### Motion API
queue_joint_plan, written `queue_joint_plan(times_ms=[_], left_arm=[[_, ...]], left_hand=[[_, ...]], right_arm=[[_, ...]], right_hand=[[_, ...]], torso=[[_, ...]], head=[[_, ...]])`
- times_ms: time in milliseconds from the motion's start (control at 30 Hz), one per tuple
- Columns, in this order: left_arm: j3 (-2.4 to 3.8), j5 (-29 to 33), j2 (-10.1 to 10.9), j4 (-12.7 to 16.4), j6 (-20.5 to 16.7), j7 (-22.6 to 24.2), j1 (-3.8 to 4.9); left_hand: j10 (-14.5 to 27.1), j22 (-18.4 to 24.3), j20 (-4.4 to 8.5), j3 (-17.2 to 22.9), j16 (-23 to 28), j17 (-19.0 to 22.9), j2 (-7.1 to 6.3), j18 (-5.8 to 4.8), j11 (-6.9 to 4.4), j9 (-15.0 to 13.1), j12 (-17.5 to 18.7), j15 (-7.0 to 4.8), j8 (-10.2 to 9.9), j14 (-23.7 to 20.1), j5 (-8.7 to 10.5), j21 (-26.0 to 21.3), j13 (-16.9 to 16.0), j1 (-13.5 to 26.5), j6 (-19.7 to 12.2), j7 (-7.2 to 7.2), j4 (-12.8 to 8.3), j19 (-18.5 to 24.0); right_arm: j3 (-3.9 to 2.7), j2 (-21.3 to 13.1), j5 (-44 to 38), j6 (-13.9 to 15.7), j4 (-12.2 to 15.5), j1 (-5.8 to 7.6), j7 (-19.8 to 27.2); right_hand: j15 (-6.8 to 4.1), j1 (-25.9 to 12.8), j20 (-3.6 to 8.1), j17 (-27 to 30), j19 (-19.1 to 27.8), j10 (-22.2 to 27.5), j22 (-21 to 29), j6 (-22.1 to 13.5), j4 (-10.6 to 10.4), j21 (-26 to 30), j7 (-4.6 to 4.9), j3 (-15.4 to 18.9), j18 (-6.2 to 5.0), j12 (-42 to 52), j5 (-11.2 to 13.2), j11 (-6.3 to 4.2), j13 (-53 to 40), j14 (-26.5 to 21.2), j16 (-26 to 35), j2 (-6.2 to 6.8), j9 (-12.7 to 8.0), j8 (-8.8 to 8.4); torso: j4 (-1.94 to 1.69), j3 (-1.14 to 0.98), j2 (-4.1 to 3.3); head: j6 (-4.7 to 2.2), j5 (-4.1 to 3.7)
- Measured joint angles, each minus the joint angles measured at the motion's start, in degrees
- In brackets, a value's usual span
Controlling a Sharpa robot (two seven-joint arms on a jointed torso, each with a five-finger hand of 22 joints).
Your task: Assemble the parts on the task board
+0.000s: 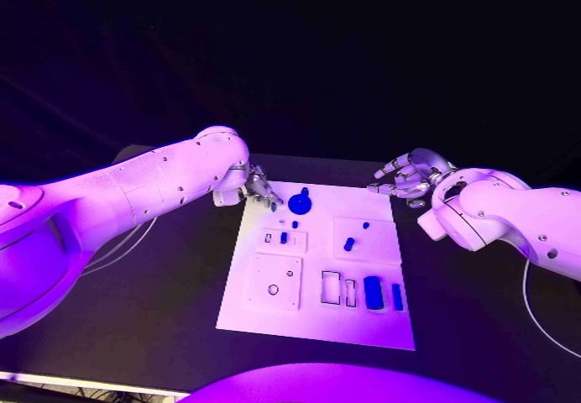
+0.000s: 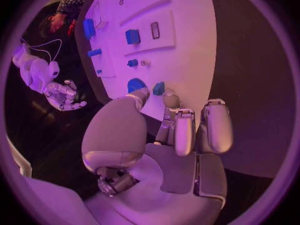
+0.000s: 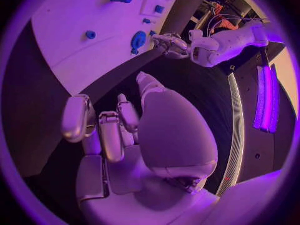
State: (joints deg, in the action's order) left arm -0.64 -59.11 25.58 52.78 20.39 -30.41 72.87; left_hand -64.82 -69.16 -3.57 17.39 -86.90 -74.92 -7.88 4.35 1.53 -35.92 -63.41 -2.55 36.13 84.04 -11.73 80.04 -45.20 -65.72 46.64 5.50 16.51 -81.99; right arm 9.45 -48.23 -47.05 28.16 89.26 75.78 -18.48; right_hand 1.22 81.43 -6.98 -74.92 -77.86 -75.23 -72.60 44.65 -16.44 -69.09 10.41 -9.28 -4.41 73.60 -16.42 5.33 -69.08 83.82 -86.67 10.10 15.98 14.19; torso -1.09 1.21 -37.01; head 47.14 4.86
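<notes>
The white task board (image 1: 317, 319) lies in the middle of the table. My left hand (image 1: 251, 186) is at its far left corner, and a small blue part (image 2: 159, 88) sits just below its parted thumb and fingertips, on the board. Beside it a large round blue part (image 1: 299, 201) stands on the board. Other blue parts stand farther in: a short peg (image 1: 348, 244) and two upright blocks (image 1: 373, 292) near the front right. My right hand (image 1: 410, 178) hovers off the far right corner, fingers apart, holding nothing.
White raised plates with cut-out slots (image 1: 276, 281) cover the board's near left. Black table (image 1: 158, 285) surrounds the board on all sides. A thin cable (image 1: 121, 248) runs under my left arm.
</notes>
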Motion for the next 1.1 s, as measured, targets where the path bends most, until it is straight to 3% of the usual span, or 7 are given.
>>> queue_joint_plan(times_ms=[133,467,600,800,900,933,1100], left_arm=[[0.0,0.15,0.0,0.08,-0.12,0.25,-0.01],[0.01,0.43,0.05,0.11,-0.21,0.83,0.01],[0.01,0.64,0.11,0.2,-0.19,1.01,0.01],[-0.01,1.14,0.38,0.49,-0.16,1.2,-0.02],[-0.01,1.47,0.66,0.67,-0.21,1.27,-0.03],[-0.01,1.59,0.78,0.77,-0.25,1.29,-0.03],[-0.01,2.59,1.57,1.52,-0.72,1.36,-0.03]], left_hand=[[-0.21,-0.11,0.0,0.04,0.0,0.0,0.87,0.0,-0.21,0.0,-0.22,0.0,0.22,0.0,0.0,0.0,-0.07,-1.49,0.08,-0.08,-0.02,0.0],[-0.93,-0.48,0.22,5.67,0.0,0.01,2.73,0.0,-0.92,-0.09,-0.22,-0.42,0.76,0.0,0.03,0.0,-0.24,-8.65,0.99,-0.99,-1.82,-0.21],[-1.41,-0.68,0.46,10.22,0.0,0.01,2.39,0.01,-1.36,-0.09,-0.22,-0.54,1.35,-0.12,0.26,0.0,-0.24,-10.24,0.96,-0.97,-2.97,-0.03],[-1.96,-0.91,0.63,14.01,0.0,0.01,2.27,0.0,-1.51,-0.1,-0.22,-0.62,3.12,-0.2,0.43,0.0,-0.24,-10.57,0.56,-1.19,0.51,-0.2],[-2.09,-0.92,0.63,14.75,0.0,0.01,1.36,0.0,-1.4,-0.1,-0.22,-0.62,4.56,-0.2,0.43,0.0,-0.49,-9.77,0.54,-1.19,1.25,-0.2],[-2.28,-0.97,0.63,16.66,0.0,0.01,0.89,0.0,-1.44,-0.1,-0.22,-0.62,4.61,-0.2,0.44,0.0,-0.67,-9.3,0.54,-1.19,-0.01,-0.2],[-3.01,-1.01,0.63,18.22,0.0,0.01,-0.58,0.0,-1.54,-0.34,-0.95,-0.62,5.31,-0.2,-0.46,0.0,-1.57,-7.82,0.47,-1.11,0.0,-0.2]], right_arm=[[0.0,0.02,0.0,-0.01,-0.04,0.0,-0.01],[0.0,0.02,0.0,-0.04,-0.12,0.0,-0.01],[0.0,0.05,0.0,-0.06,-0.17,0.0,-0.01],[0.0,0.07,0.0,-0.09,-0.23,0.0,-0.01],[0.0,0.04,0.0,-0.1,-0.24,-0.01,-0.01],[0.0,0.02,0.0,-0.1,-0.24,-0.02,-0.01],[0.0,-0.08,0.0,-0.11,-0.29,-0.03,-0.01]], right_hand=[[0.0,0.0,0.0,0.0,0.0,0.0,0.0,0.0,0.0,0.0,0.0,0.0,0.0,0.0,0.0,0.0,-0.01,0.0,0.0,0.0,0.0,0.0],[0.0,0.0,0.0,0.01,0.0,0.0,0.0,0.0,0.0,0.0,0.0,0.0,0.0,0.0,0.0,0.0,-0.08,0.0,0.0,0.0,0.0,0.0],[0.0,0.0,0.0,0.01,0.0,0.0,0.0,0.0,0.0,0.0,0.0,0.0,0.0,0.0,0.0,0.0,-0.07,0.0,0.0,0.0,0.0,0.0],[0.0,0.0,0.0,0.01,0.0,0.0,0.0,0.0,0.0,0.0,0.0,0.0,0.0,0.0,0.0,0.0,-0.07,0.0,0.0,0.0,0.0,0.0],[0.0,0.0,0.0,0.01,0.0,0.0,0.0,0.0,0.0,0.0,0.0,0.0,0.0,0.0,0.0,0.0,-0.07,0.0,0.0,0.0,0.0,0.0],[0.0,0.0,0.0,0.01,0.0,0.0,0.0,0.0,0.0,0.0,0.0,0.0,0.0,0.0,0.0,0.0,-0.07,0.0,0.0,0.0,0.0,0.0],[0.0,0.0,0.0,0.01,0.0,0.0,0.0,0.0,0.0,0.0,0.0,0.0,0.0,0.0,0.0,0.0,-0.07,0.0,0.0,0.0,0.0,0.0]], torso=[[0.0,0.0,-0.01],[0.03,-0.01,-0.03],[0.03,-0.01,-0.03],[0.02,-0.01,-0.04],[0.0,-0.01,-0.04],[-0.01,-0.01,-0.04],[-0.07,-0.01,0.01]], head=[[0.02,0.01],[0.15,0.01],[0.16,-0.01],[0.23,-0.04],[0.24,-0.04],[0.24,-0.07],[0.29,-0.11]])
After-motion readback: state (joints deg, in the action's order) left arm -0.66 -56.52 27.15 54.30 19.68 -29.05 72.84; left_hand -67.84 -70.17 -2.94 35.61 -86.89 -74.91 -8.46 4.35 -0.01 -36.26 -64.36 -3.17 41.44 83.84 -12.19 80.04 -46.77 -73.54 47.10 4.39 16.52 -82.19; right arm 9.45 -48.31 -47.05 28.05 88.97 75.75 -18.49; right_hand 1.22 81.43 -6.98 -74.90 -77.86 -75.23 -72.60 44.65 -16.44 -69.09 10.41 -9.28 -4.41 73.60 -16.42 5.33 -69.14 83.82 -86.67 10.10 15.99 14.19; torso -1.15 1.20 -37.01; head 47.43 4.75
